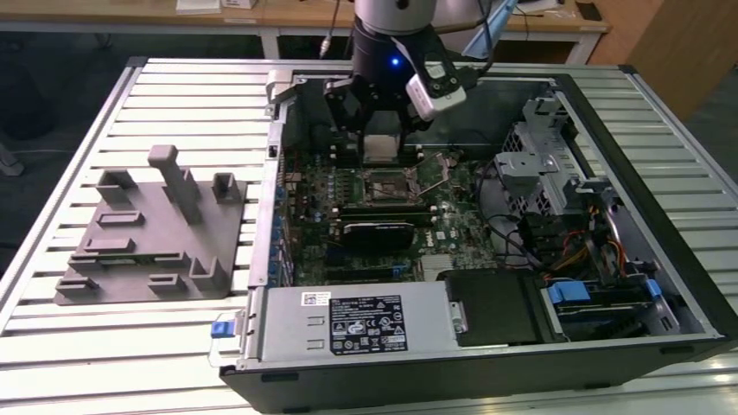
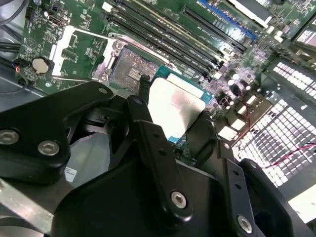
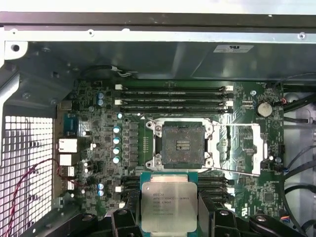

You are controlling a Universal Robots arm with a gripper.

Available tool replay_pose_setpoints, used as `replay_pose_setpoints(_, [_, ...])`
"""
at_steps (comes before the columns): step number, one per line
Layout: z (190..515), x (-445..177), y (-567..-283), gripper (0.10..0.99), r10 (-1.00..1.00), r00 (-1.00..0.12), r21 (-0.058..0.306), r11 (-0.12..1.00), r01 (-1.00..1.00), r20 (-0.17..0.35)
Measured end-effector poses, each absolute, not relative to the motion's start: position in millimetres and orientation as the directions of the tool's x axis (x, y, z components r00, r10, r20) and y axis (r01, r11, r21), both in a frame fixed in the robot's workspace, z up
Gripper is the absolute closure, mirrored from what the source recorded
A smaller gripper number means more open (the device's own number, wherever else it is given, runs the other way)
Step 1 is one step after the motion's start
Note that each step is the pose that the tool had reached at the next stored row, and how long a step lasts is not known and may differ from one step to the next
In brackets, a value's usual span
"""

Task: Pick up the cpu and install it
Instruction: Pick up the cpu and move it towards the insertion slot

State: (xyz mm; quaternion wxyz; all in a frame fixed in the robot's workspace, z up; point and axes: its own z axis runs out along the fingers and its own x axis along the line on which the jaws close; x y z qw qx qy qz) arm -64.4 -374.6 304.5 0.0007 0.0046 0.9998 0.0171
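The cpu (image 3: pixel 168 206), a flat square chip with a pale silver top and green edges, is held between my black fingers. My gripper (image 1: pixel 382 147) is shut on it and hangs above the motherboard inside the open computer case, a little behind the empty socket (image 1: pixel 390 184) in the exterior view. In the first wrist view the socket (image 3: pixel 182 143) lies open with its metal load plate (image 3: pixel 241 148) swung aside, just beyond the chip. The second wrist view shows the cpu (image 2: pixel 174 106) between the fingers (image 2: pixel 144 94), above the board and close to the socket (image 2: pixel 129 68).
The open case (image 1: pixel 645 173) lies on a slatted metal table (image 1: pixel 185 95). A grey plastic fixture (image 1: pixel 155 229) stands on the exterior view's left. A power supply (image 1: pixel 346 322), drive bays (image 1: pixel 554 164) and cables surround the board. Memory slots (image 3: pixel 173 98) run beside the socket.
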Motion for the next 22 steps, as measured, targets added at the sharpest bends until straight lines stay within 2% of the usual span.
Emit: replay_pose_setpoints(22, [291.0, -50.4, -356.5, 0.545, 0.009, -1.0, 0.034, 0.999, 0.009, 0.007])
